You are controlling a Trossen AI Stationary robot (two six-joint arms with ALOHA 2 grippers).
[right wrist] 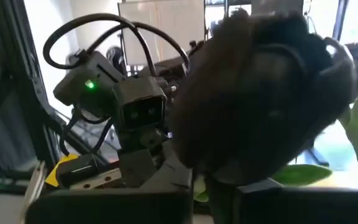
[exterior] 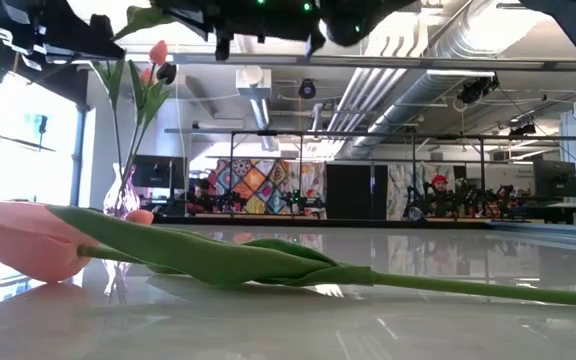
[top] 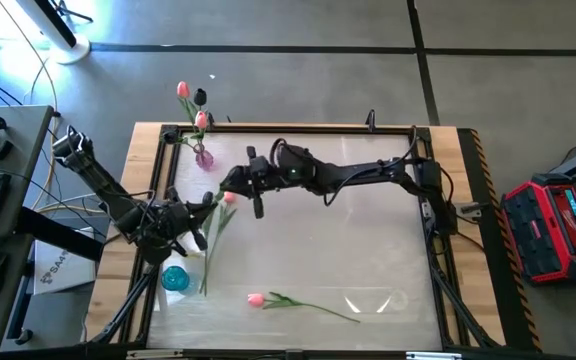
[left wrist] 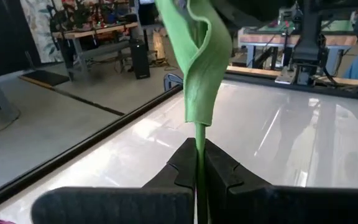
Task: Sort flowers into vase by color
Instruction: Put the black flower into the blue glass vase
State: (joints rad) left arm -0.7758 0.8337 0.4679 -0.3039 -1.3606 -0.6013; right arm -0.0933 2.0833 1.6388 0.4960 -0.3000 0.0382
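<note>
My left gripper (top: 200, 218) is shut on a dark tulip's stem. My right gripper (top: 233, 185) reaches in from the right and sits right beside the tulip's head. In the right wrist view a dark rounded shape (right wrist: 260, 93) with green leaves blocks most of the picture. A pink glass vase (top: 205, 157) at the far left edge holds two pink tulips and a dark one. Another pink tulip (top: 256, 299) lies flat on the table near the near edge, close in the low view (exterior: 28, 240). My left gripper pinches the tulip's thin green stem (left wrist: 199, 146) between its two fingers, just below a folded leaf (left wrist: 201, 74). The fingers come level from the table's left and lie across the stem. The flower is lifted above the table.
A small blue vessel (top: 175, 278) stands near the left edge, close to the near-left corner, just below the held stem's lower end. A raised dark frame (top: 288, 128) runs around the glossy table top. The middle and right of the table are free room.
</note>
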